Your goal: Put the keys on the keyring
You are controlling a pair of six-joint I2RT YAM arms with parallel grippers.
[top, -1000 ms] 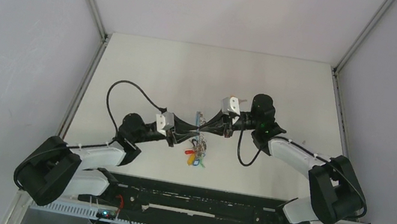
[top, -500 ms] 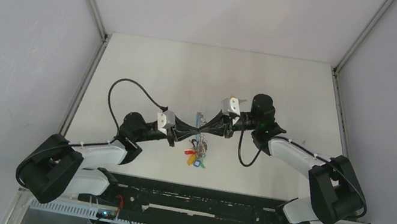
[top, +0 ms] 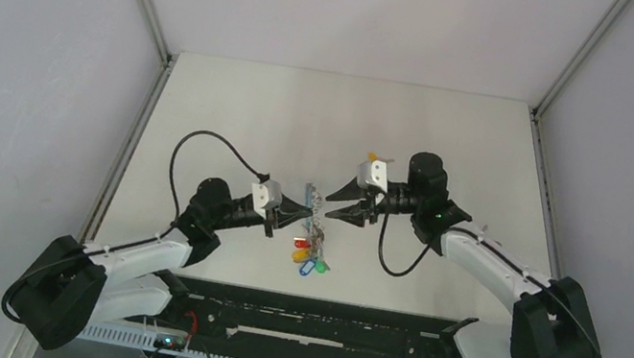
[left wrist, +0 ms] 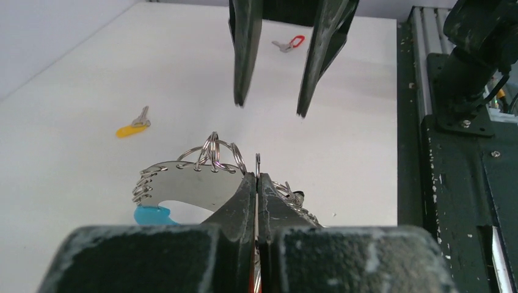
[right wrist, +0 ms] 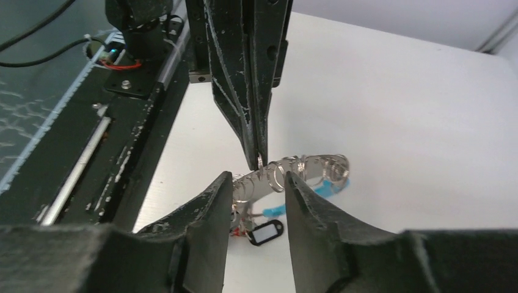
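The keyring [left wrist: 183,182], a curved grey metal plate fringed with small wire rings and with a cyan section [left wrist: 149,215], hangs above mid-table; in the top view it is the keyring [top: 316,206], with coloured tags [top: 308,254] trailing toward the near edge. My left gripper [left wrist: 257,177] is shut on one thin wire ring of it. My right gripper [right wrist: 256,177] is open and holds nothing; it faces the left gripper [right wrist: 260,160] just short of the keyring [right wrist: 308,166]. Two keys lie loose on the table: an orange-yellow-tagged key [left wrist: 131,128] and, farther off, a red-tagged key [left wrist: 291,44].
A black rail with wiring [top: 309,319] runs along the near table edge, close beside the left arm [left wrist: 464,152]. A black cable [top: 202,145] loops above the left arm. A black-framed tag [right wrist: 264,232] hangs under the keyring. White walls enclose the table on three sides.
The right gripper has opened and drawn back to the right, off the keyring. The left gripper has closed onto a ring of the keyring and shifted slightly toward the near edge.
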